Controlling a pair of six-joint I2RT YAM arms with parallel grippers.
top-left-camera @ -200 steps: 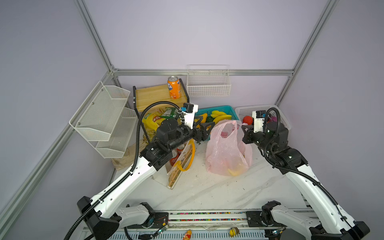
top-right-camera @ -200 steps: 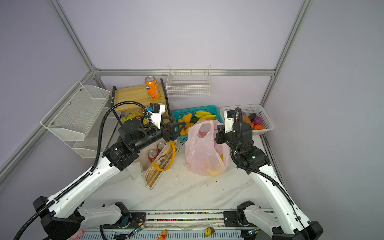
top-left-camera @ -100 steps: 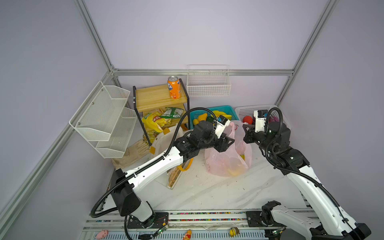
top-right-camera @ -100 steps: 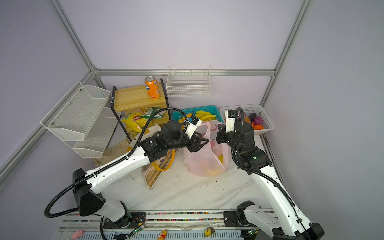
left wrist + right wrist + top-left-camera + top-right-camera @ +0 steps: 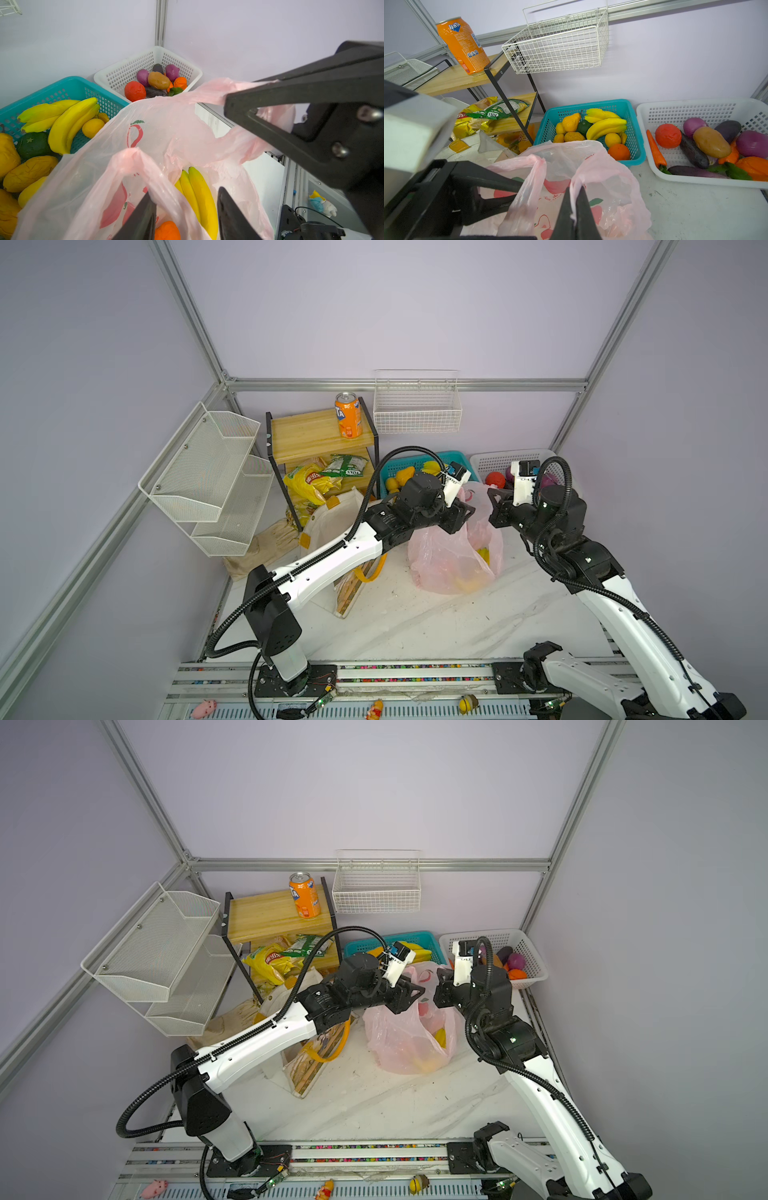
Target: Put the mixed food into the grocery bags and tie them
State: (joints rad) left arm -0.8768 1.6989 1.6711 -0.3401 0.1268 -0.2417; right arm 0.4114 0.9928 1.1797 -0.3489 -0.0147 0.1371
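In both top views, the pink bag point(image 5: 449, 568) is seen upright on the table point(image 5: 436, 626). In the left wrist view, the left gripper point(image 5: 185, 191) is held part open around 1 handle point(image 5: 145, 164). In the right wrist view, the right gripper point(image 5: 574, 193) is pressed together on the other handle point(image 5: 577, 176).

Both top views look steeply down; both wrist views closely share the pink bag point(image 5: 166, 124).

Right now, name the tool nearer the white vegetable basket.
Right. The right tool pinches the pink plastic bag close by the white vegetable basket; the left tool sits across the bag, farther off.
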